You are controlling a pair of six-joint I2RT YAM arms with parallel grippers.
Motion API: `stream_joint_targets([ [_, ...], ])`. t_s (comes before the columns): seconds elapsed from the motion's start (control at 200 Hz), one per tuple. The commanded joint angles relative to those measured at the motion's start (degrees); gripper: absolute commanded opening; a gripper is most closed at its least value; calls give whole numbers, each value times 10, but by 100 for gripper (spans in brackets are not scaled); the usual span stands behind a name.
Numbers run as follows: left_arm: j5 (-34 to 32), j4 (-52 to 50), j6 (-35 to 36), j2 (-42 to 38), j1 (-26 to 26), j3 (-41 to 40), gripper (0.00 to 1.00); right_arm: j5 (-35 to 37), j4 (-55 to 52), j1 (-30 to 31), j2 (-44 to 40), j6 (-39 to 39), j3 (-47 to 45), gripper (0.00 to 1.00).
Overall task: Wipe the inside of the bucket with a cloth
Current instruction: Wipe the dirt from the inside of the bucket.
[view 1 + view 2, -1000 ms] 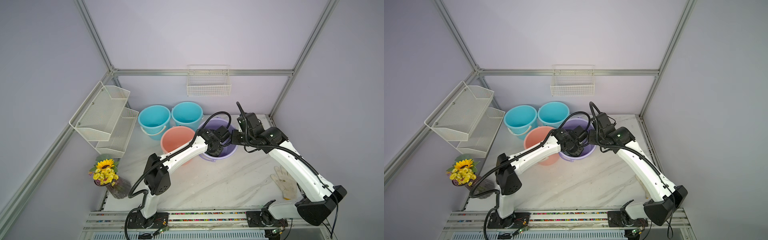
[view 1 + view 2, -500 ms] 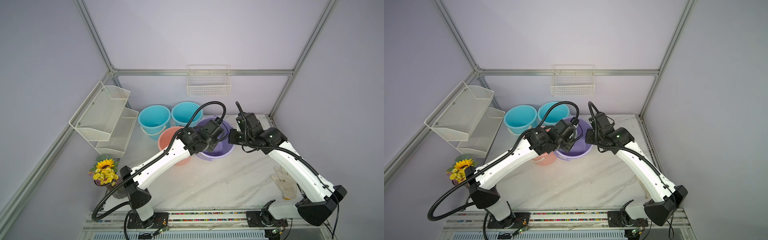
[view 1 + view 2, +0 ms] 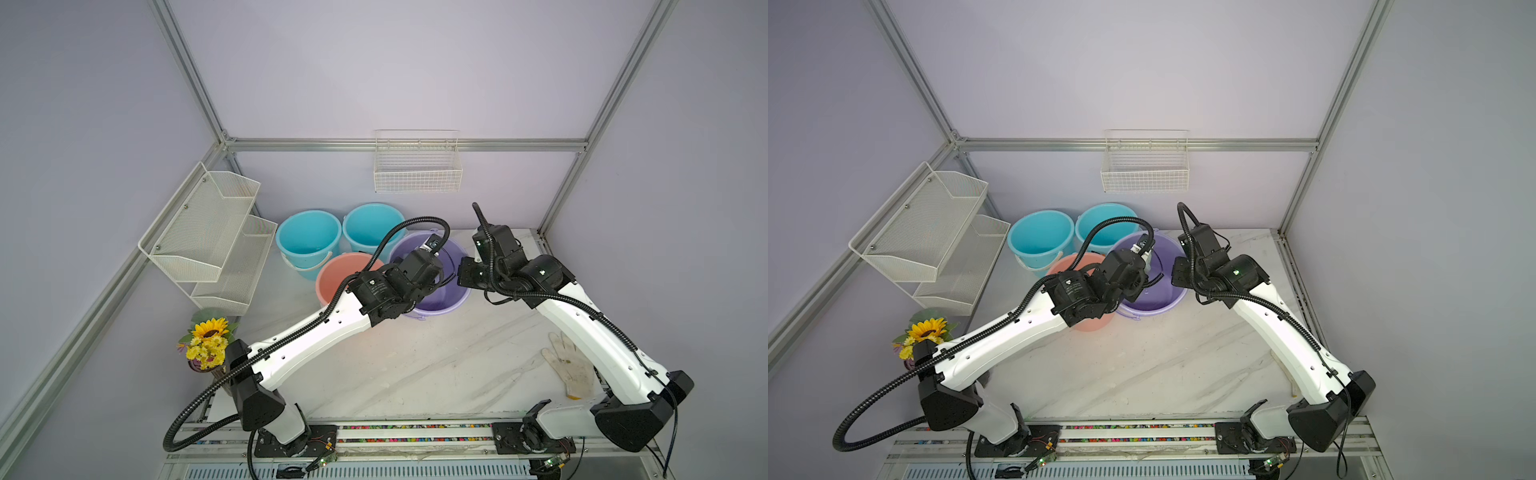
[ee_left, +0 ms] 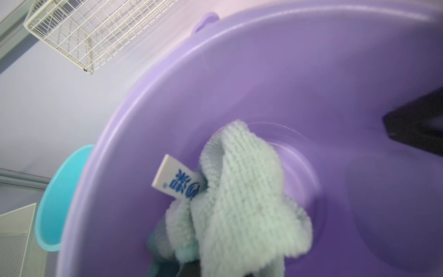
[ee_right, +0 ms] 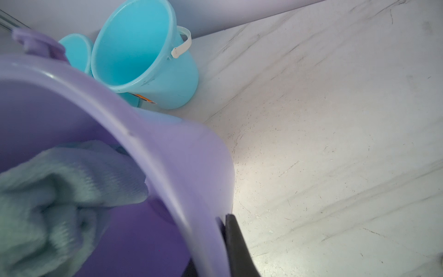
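The purple bucket [image 3: 453, 296] [image 3: 1169, 297] stands at the back middle of the table in both top views. My left gripper [image 3: 430, 253] [image 3: 1142, 254] reaches down inside it, shut on the mint-green cloth [image 4: 242, 191], whose white tag [image 4: 175, 177] sticks out. The cloth hides the left gripper [image 4: 191, 266] fingertips and hangs against the bucket's inner wall [image 4: 263, 72] well above the bottom. My right gripper [image 3: 467, 276] [image 5: 223, 230] is shut on the bucket's wall [image 5: 187, 167] at the rim, one dark finger [image 5: 237, 247] outside. The right wrist view also shows the cloth [image 5: 48, 191] inside.
Two turquoise buckets [image 3: 309, 237] [image 3: 372, 224] and a pink bucket [image 3: 334, 274] stand just left of the purple one. A white glove [image 3: 571, 368] lies at the right edge. Sunflowers [image 3: 208, 340], a mesh rack [image 3: 216, 241] and a wall basket [image 3: 417, 166] line the left and back.
My left arm has lifted its elbow and swung, carrying the cloth from the bucket's near side toward its far wall. The right arm has held still on the rim.
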Motion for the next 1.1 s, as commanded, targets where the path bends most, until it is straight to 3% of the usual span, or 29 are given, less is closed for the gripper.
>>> stream_joint_targets([
  [0.0, -85, 139, 33, 4, 0, -30, 0, -9, 29, -2, -16, 14, 19, 0],
  [0.12, -103, 165, 24, 37, 0, -50, 0, -15, 30, -2, -19, 14, 22, 0],
  [0.355, 29, 158, 1, 62, -7, -83, 0, -13, 29, -2, -20, 13, 31, 0],
  [0.66, 113, 149, -13, 60, -7, -123, 0, -9, 31, -2, -19, 6, 37, 0],
  [0.85, 88, 166, -5, -7, -8, -118, 0, -3, 30, -2, -21, 6, 30, 0],
  [1.095, 48, 264, 71, -90, -8, -126, 0, -9, 34, -2, -21, 6, 19, 0],
])
